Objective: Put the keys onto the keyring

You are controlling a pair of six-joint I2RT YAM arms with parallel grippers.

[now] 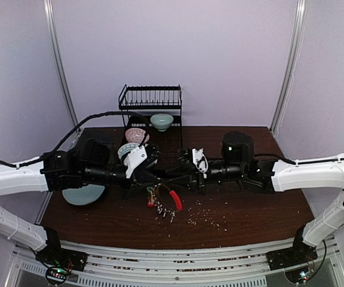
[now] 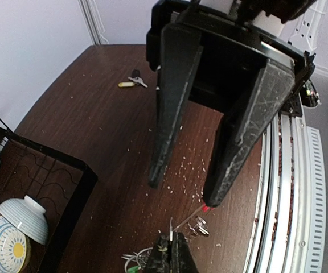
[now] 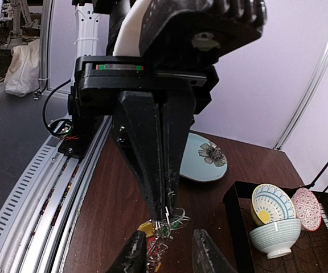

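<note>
My left gripper [image 1: 158,182] is shut on the thin metal ring of the keyring [image 2: 171,228] and holds it well above the table; its closed fingers come down onto the ring in the right wrist view [image 3: 165,187]. The keyring's red clip [image 1: 175,200] and its bunch of tagged keys [image 3: 163,232] hang below. My right gripper [image 3: 172,253] is open, its two fingers either side of the bunch, facing the left gripper [image 2: 172,243]. Its fingertips [image 2: 212,196] hover over the red clip's end. Two loose keys [image 2: 132,79], one yellow-headed and one dark, lie far off on the table.
A black dish rack [image 1: 151,101] with bowls [image 1: 161,121] stands at the back. A pale blue plate [image 1: 83,195] lies at the left under my left arm. A black cylinder [image 1: 237,143] is part of my right arm. Crumbs [image 1: 205,215] dot the table.
</note>
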